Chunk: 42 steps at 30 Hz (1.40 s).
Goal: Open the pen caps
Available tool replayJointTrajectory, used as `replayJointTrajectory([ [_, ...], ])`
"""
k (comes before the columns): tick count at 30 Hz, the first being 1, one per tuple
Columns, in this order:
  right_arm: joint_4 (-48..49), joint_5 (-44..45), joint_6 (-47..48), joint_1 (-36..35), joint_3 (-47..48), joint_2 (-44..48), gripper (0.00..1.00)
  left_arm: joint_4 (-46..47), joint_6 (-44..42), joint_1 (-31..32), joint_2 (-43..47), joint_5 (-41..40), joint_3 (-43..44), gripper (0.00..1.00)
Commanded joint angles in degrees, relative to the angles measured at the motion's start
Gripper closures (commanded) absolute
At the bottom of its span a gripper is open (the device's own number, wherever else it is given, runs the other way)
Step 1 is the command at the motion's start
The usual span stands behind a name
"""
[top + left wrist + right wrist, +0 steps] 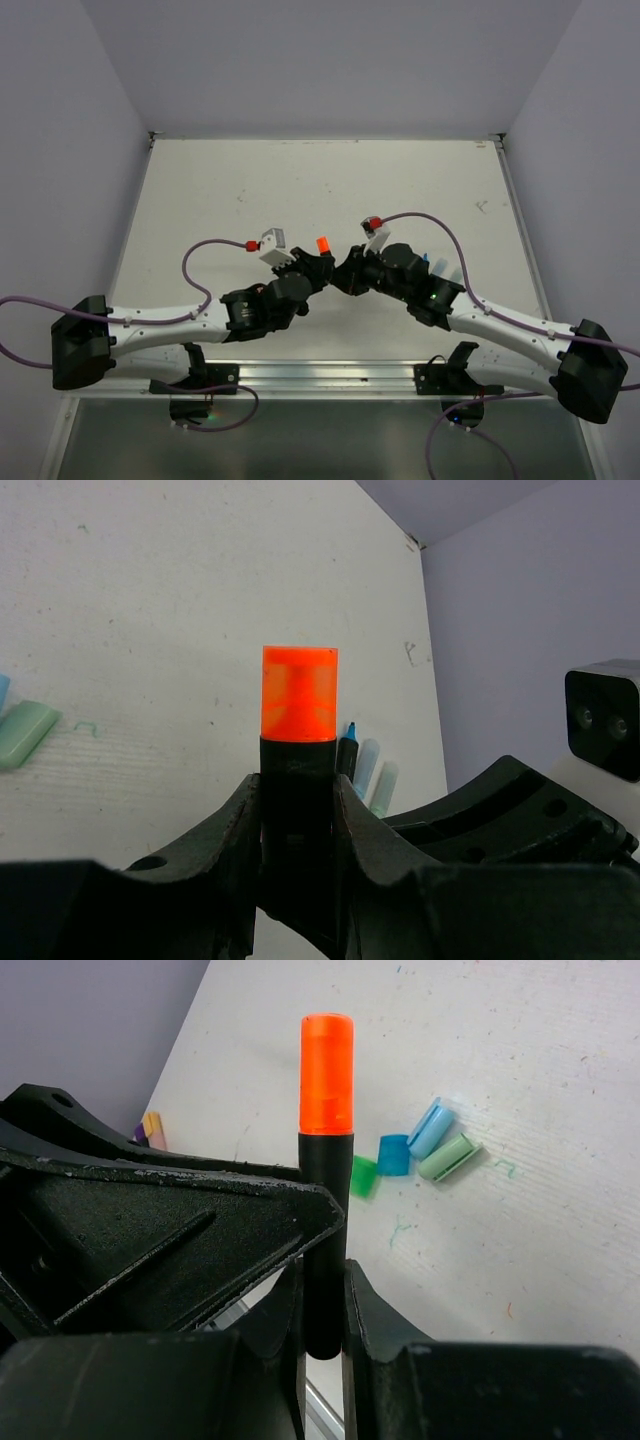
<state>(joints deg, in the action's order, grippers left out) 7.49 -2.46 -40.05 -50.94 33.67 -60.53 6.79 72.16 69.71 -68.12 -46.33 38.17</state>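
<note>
Both arms meet over the middle of the white, scuffed, ink-flecked worktop (300, 180), and there is one marker between them. It wears a stubby, translucent orange cap (299, 693), a smooth glossy plastic cylinder with darker shapes showing through its wall. The cap is seated on the end of a matte black marker body (325, 1190), a plain round barrel about as wide as the cap.

The left fingers (232, 830), black curved plastic, are opening around the black marker body just below the orange cap, one on each side. The right fingers (375, 1315) are clamped hard on the same barrel further down, near its tail end. Neither pair touches the cap itself.

The marker's long axis runs straight out of both grippers. It stands upright in each wrist view with the orange end uppermost. From overhead the cap shows as a small bright block at the spot where the two grippers come together, held up off the surface.

Down on the worktop four loose caps lie on their sides in a small cluster. A light blue cap (430, 1128) and a ribbed mint cap (448, 1157) lie side by side, a blue cap (394, 1154) just beside them, and a green cap (363, 1176) next along. Near the right arm lie a dark blue-tipped marker (349, 748) and two pale marker bodies (372, 765), roughly parallel.
</note>
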Motion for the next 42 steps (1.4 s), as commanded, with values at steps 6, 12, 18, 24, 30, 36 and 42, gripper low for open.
replayJointTrajectory([
  [6,0.52,-3.78,-0.37,0.05,-0.09,2.96,1.0,3.95,-4.84,0.86,6.67,-1.3,-2.84,0.39],
  [12,-3.52,-6.68,0.41,0.05,-2.73,8.32,1.0,2.71,-7.74,0.51,10.55,-3.16,-4.16,0.27],
  [18,-5.82,-8.79,1.91,0.14,-3.43,10.52,1.0,2.88,-8.27,-0.63,7.21,-0.52,-2.4,0.27],
  [24,-6.96,-9.84,2.61,0.05,-3.35,10.79,1.0,5.25,-8.61,-0.89,4.92,0.89,-1.7,0.31],
  [30,-7.31,-10.37,3.31,0.05,-3.35,10.26,1.0,5.69,-8.62,-1.33,5.1,1.24,-2.31,0.4],
  [36,-5.99,-10.72,3.23,0.05,-3.53,8.68,1.0,8.59,-8.7,-2.04,5.19,3.43,-3.98,0.5],
  [42,-5.82,-10.02,3.31,0.05,-3.0,7.89,1.0,11.4,-9.58,-3.18,4.93,6.59,-5.04,0.67],
])
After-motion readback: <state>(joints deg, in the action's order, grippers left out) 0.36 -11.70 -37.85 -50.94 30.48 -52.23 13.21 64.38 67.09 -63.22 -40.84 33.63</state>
